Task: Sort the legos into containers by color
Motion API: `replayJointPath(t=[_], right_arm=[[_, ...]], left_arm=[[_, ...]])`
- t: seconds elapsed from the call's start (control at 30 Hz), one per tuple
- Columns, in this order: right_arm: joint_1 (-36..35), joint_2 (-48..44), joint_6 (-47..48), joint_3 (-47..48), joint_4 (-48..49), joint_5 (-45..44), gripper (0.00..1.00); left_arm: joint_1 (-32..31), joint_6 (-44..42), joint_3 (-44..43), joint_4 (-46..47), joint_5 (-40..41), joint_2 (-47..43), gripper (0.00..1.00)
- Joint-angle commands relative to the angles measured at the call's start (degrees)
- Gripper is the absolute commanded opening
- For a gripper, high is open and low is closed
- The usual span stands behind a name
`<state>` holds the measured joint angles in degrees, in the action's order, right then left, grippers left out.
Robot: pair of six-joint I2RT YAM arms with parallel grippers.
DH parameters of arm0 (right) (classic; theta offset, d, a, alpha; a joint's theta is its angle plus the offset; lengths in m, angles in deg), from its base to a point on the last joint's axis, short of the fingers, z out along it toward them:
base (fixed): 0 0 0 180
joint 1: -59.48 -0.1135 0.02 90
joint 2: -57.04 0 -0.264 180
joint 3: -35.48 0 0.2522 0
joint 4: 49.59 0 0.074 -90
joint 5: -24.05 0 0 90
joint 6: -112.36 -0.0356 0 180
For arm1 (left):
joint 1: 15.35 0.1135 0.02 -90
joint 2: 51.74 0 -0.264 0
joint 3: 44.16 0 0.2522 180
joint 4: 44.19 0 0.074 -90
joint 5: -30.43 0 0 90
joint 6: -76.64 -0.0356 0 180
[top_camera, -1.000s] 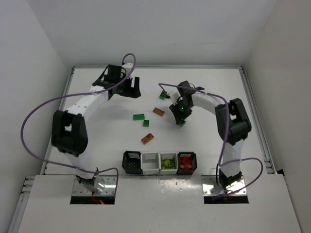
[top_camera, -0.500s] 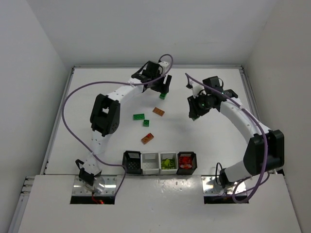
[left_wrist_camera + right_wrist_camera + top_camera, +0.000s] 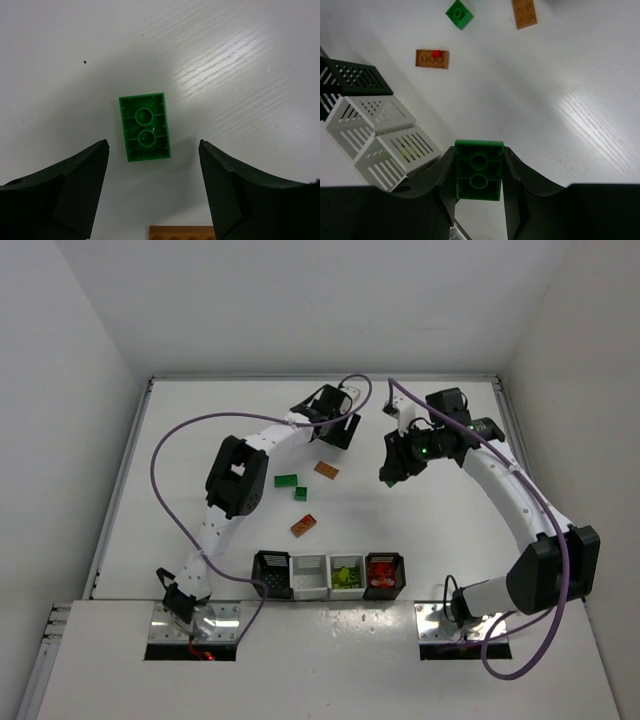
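Four containers (image 3: pixel 328 575) stand in a row on a white table (image 3: pixel 420 520) walled in white, with loose legos (image 3: pixel 286 480) beyond the row. The left wrist view shows what the overhead arm hides: the left gripper (image 3: pixel 152 145) spread wide around an upturned green brick (image 3: pixel 144 127) lying flat. In the right wrist view the right gripper (image 3: pixel 479 162) clamps another green brick (image 3: pixel 479 177), beyond the row.

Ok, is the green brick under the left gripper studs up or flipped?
Flipped: the green brick shows its hollow underside with two tubes. It lies flat between the open left fingers, touching neither.
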<state>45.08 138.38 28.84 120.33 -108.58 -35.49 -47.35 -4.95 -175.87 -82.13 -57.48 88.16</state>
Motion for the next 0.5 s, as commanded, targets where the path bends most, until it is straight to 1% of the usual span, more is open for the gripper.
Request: replayJointPath(t=[0.0,0.07,0.13,0.17,0.2,0.3,0.33,0.4,0.43,0.47], right_arm=[[-0.4,-1.9,1.8,1.9,-1.0,5.7,0.02],[-0.4,-1.9,2.8,2.6,-2.3,8.9,0.02],[-0.9,-2.5,4.1,2.6,-3.7,10.9,0.02],[-0.9,-2.5,4.8,2.6,-4.2,12.9,0.02],[-1.6,-2.5,6.2,2.6,-4.9,13.6,0.02],[-3.0,-2.5,7.1,1.8,-5.5,13.6,0.03],[-4.5,-3.1,7.1,1.1,-5.5,13.6,0.03],[-5.6,-3.1,7.1,0.5,-5.5,12.9,0.03],[-7.0,-3.8,7.6,0.5,-5.5,12.9,0.03],[-7.9,-3.8,7.6,0.5,-5.0,12.9,0.03]], left_arm=[[-0.2,-0.1,-3.7,0.6,3.6,1.2,0.77],[-0.2,-0.1,-4.2,0.6,3.6,1.9,0.75],[-0.2,-0.1,-5.4,0.6,3.6,2.7,0.7],[-0.2,-0.1,-5.4,0.6,2.4,3.4,0.66],[-0.2,-0.1,-6.0,0.6,1.8,4.2,0.58],[-0.2,-0.1,-7.1,0.6,1.3,5.6,0.48],[-0.7,-0.1,-7.1,0.6,0.6,5.7,0.4],[-0.7,-0.1,-7.7,0.6,-0.1,6.3,0.31],[-0.7,-0.1,-7.7,0.6,-0.2,6.3,0.22],[-0.7,-0.7,-7.7,0.0,-0.8,6.3,0.18]])
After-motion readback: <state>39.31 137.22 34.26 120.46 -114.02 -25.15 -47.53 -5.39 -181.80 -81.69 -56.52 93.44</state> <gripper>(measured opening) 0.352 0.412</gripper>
